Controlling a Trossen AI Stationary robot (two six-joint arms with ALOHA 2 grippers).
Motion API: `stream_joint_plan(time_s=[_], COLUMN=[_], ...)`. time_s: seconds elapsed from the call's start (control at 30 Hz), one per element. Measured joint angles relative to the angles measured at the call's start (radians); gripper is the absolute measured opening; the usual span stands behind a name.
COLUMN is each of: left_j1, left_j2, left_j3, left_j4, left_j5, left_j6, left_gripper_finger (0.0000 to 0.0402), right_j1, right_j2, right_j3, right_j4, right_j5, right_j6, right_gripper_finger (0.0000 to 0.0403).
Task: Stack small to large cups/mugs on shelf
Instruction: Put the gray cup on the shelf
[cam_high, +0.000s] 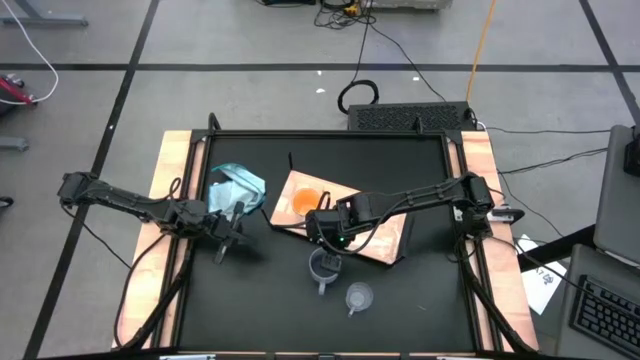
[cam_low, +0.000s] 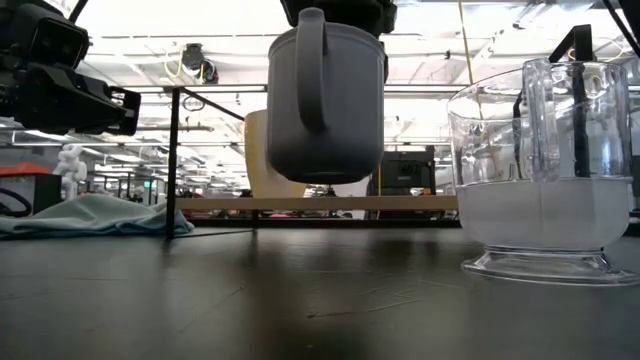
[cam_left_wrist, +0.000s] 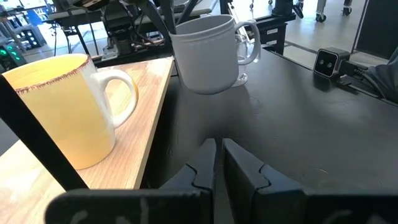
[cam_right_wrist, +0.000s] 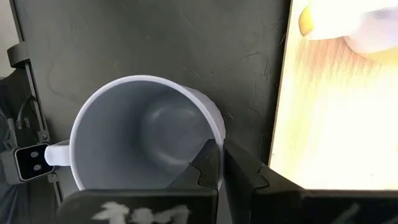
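The right pincer (cam_right_wrist: 217, 163) is clamped on the rim of the empty blue-grey mug (cam_right_wrist: 146, 134), one finger inside the wall and one outside, holding it upright and clear of the counter (cam_low: 300, 300), just beside the edge of the shelf (cam_high: 385, 235). The orange mug (cam_high: 305, 200) stands on the shelf beyond that pincer, and the empty clear cup (cam_high: 358, 297) sits on the counter near it. The left pincer (cam_left_wrist: 219, 163), fingers together and holding nothing, hovers low over the counter, with the teal cloth (cam_high: 237, 186) just beside it.

Crumpled teal-blue cloth (cam_high: 237, 187) on black tabletop (cam_high: 260, 300), keyboard (cam_high: 608, 315) off to the right
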Motion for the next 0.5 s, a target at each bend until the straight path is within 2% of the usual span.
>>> stream_joint_plan(time_s=[0.1,0.33,0.5], left_j1=[0.0,0.0,0.0], left_j2=[0.0,0.0,0.0], left_j3=[0.0,0.0,0.0], left_j4=[0.0,0.001,0.002], left_j5=[0.0,0.0,0.0], left_j6=[0.0,-0.004,-0.02], left_gripper_finger=[0.003,0.0031,0.0031], right_j1=[-0.001,-0.016,-0.04], right_j2=[-0.021,-0.089,-0.123], right_j3=[0.0,0.0,0.001], right_j4=[-0.019,-0.071,-0.123], right_j5=[0.007,0.127,0.175], right_j6=[0.004,0.022,0.034], right_gripper_finger=[0.0,0.0,0.0])
